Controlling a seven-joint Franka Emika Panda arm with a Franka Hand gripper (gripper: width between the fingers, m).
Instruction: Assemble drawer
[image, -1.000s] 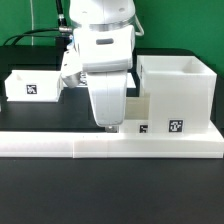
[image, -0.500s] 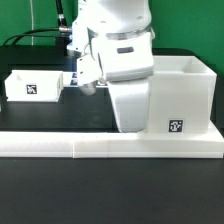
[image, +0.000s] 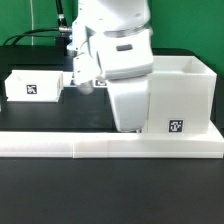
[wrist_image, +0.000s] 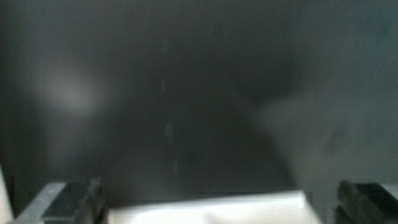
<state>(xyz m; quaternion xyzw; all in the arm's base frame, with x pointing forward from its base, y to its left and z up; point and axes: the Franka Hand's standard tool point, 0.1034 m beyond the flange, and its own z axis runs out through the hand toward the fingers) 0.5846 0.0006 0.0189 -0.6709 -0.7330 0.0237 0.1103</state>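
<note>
The white cube-like housing (image: 186, 92) stands at the exterior view's right with a tag on its front. One small open-topped tray (image: 36, 85) with a tag sits at the exterior view's left. My gripper (image: 129, 127) hangs low just left of the housing and hides the second tray there. In the wrist view my gripper (wrist_image: 210, 205) has its jaws wide apart, with dark fingertips (wrist_image: 55, 203) at both sides. A blurred white part (wrist_image: 214, 212) lies between them, with a gap on each side. The jaws are open.
The long low white border wall (image: 90, 147) runs across the middle of the black table (image: 40, 115), right in front of my gripper. Black cables hang behind the arm at the back.
My arm has moved toward the exterior view's right, up against the housing, and now covers the second small tray that showed beside it. In the last half second it barely moved.
</note>
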